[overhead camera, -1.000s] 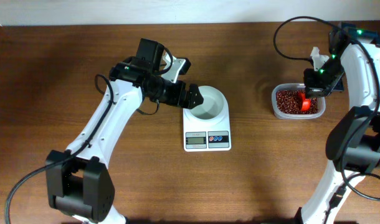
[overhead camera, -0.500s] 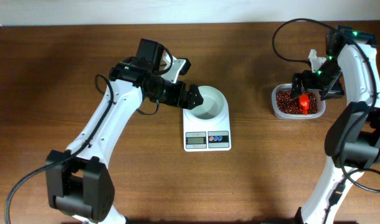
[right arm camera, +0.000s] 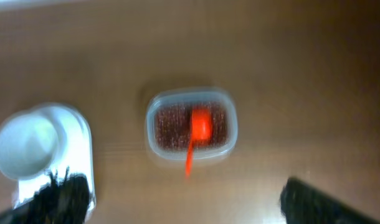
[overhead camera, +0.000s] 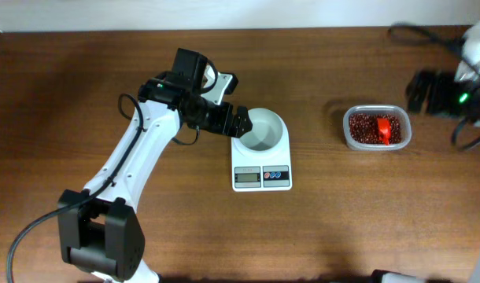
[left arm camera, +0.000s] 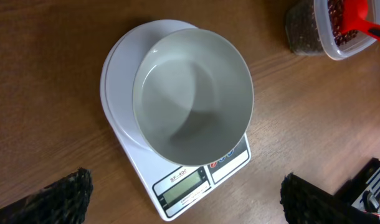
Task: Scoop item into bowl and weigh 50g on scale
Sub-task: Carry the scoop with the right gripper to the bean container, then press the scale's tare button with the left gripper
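Brown wood table (overhead camera: 106, 63) fills the overhead view. At centre sits the scale (overhead camera: 261, 174), display edge toward the bottom of the frame, with the bowl (overhead camera: 265, 130) on its platform. The left gripper (overhead camera: 244, 122) hovers at the bowl's left rim; contact cannot be judged from above. Well apart, right of centre, a clear tub (overhead camera: 348, 134) holds the beans (overhead camera: 362, 126), and a red scoop (overhead camera: 386, 130) lies on the heap. The right gripper (overhead camera: 419, 90) is near the right edge, above and beside the tub, clear of it

Left wrist view: the bowl is upright and empty, covering most of the platform. The dark fingertips (left arm camera: 62, 199) show in the two lower corners, spread wide with nothing between them, so this gripper is released. The display digits are too small to read

Right wrist view, blurred: tub in the middle, scoop bowl on the beans, handle pointing toward the bottom edge. Both finger shapes sit at the lower corners, far apart and holding nothing

Judgement: the first scoop is not yet made. Next, the right gripper should come down onto the scoop handle, close, lift a load and carry it to the bowl; the left should keep off the bowl so the reading stays true
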Controlling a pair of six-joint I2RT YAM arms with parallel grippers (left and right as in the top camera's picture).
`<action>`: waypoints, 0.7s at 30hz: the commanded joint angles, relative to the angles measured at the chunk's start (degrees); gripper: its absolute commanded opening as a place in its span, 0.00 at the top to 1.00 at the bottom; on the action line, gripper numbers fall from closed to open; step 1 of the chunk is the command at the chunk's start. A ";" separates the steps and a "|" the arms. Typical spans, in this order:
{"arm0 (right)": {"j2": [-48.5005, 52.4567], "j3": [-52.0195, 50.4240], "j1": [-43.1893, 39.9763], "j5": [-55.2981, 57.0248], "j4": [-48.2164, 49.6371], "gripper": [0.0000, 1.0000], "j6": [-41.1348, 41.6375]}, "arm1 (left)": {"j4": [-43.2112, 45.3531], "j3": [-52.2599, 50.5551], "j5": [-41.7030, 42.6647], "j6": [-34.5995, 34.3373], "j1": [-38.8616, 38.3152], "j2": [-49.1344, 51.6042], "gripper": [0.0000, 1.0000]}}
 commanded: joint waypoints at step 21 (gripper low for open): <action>4.42 -42.23 1.33 6.58 35.52 0.01 4.55 | -7.96 -3.34 -32.37 7.63 -34.60 -0.98 1.00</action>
